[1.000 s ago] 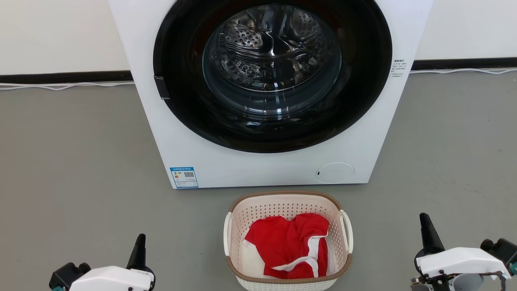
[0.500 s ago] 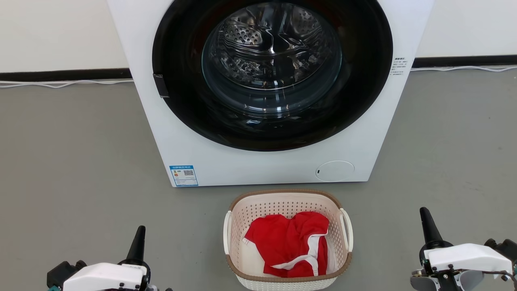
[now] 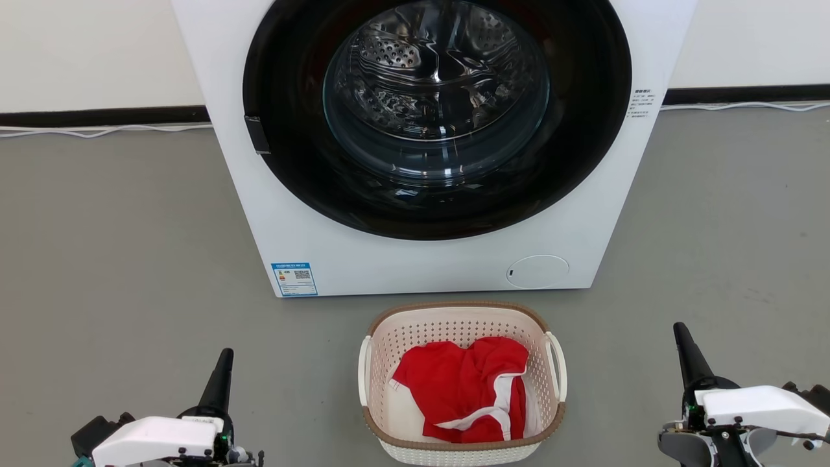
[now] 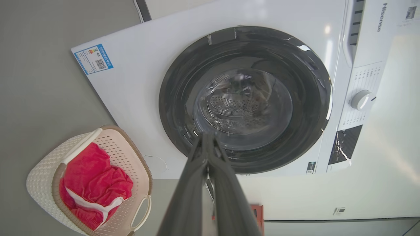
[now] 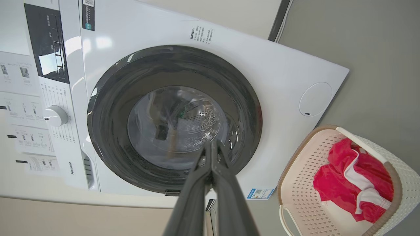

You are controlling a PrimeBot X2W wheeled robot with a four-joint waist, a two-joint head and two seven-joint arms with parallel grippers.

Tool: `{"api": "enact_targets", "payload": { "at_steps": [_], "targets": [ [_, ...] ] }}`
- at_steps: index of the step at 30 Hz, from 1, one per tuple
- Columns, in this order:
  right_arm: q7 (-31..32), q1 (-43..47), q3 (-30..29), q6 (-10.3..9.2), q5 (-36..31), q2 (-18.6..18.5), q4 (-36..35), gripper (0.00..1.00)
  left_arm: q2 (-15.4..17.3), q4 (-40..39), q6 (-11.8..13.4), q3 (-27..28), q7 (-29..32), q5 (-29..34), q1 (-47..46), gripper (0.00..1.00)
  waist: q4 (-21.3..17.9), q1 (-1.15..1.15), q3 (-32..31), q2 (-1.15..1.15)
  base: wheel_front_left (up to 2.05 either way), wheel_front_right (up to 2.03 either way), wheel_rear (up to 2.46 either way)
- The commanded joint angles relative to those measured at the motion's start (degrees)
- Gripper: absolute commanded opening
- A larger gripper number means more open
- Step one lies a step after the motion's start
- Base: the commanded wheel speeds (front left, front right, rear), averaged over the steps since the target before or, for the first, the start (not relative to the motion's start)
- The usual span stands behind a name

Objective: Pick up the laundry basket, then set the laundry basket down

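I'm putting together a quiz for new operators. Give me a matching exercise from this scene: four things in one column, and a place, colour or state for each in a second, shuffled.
Things:
1. laundry basket
2. red garment
3. washing machine
4. left gripper

Descriptions:
a. shut, holding nothing
b. on the grey floor, in front of the machine
c. lying inside the basket
d. white, with a round dark door

Pairs: 1-b, 2-c, 3-d, 4-a

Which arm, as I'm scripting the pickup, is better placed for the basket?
Right, marginally: the right gripper stands slightly nearer the laundry basket than the left gripper; both shut, flanking it.
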Motion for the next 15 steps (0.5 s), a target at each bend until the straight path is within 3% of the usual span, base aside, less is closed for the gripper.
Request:
{"api": "enact_targets", "payload": {
  "at_steps": [1,15],
  "targets": [
    [0.59,-0.67,0.88,0.35,1.87,-0.22,-2.31,0.00,0.76,-2.12,-0.69,1.56,0.51,-1.35,-2.34,0.00,0.00,0.00,0.03,0.00,0.00,0.00,0.00],
    [3.06,-0.38,0.96,0.40,13.28,-0.13,-5.15,0.00,0.93,-4.81,-1.77,1.97,3.04,-10.12,-2.37,0.00,-0.03,0.00,0.46,0.00,0.00,0.00,0.00]
  ]
}}
